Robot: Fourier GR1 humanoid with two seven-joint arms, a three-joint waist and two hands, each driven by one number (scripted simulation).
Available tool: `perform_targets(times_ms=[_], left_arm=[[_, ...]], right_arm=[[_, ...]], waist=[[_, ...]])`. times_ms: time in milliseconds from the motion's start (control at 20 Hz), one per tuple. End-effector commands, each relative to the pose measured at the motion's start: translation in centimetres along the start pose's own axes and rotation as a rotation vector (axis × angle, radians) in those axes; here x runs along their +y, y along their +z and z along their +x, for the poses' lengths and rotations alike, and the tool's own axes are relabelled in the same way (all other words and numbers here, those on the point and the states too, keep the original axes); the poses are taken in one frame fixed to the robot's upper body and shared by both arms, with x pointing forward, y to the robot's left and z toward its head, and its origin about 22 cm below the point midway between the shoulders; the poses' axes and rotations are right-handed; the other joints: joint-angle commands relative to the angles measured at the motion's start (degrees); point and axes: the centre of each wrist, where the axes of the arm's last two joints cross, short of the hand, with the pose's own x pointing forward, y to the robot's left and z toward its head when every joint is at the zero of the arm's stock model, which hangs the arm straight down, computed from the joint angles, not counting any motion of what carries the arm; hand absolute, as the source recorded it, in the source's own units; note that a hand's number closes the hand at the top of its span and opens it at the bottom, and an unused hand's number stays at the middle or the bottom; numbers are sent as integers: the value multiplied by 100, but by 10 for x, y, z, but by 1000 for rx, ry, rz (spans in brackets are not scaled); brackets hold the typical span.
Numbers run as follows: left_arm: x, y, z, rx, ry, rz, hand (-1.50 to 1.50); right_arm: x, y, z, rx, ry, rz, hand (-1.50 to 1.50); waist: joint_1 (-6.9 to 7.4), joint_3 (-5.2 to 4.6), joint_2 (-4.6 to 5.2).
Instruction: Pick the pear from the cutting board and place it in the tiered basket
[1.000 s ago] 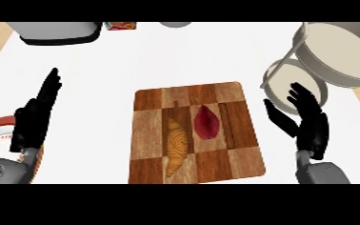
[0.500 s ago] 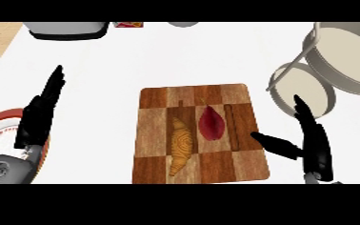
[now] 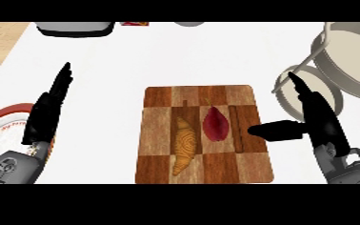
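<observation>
- My right hand (image 3: 320,121) is at the right side of the board (image 3: 158,164), fingers straight and spread, thumb stretched over the board's right edge, holding nothing.
- The dark red pear (image 3: 216,124) lies on the board beside a croissant (image 3: 185,145), near my thumb but apart from it.
- The basket (image 3: 348,47) stands at the upper right, beyond that hand.
- My left hand (image 3: 44,117) rests open at the left, well apart from the board.

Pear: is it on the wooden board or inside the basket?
On the cutting board. The pear lies there beside a croissant; the open right hand is near, not touching it.
</observation>
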Motion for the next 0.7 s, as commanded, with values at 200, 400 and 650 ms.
perform_targets(times_ms=[200,400,650], left_arm=[[4,-3,5,-6,2,1,0],[2,-12,3,11,-4,-1,0],[-5,-4,-17,14,9,-5,0]], right_arm=[[20,-5,59,262,55,83,-150],[38,-10,64,285,104,141,-150],[53,-24,64,340,142,138,-150]], waist=[[92,27,22],[-22,24,20],[-30,24,30]])
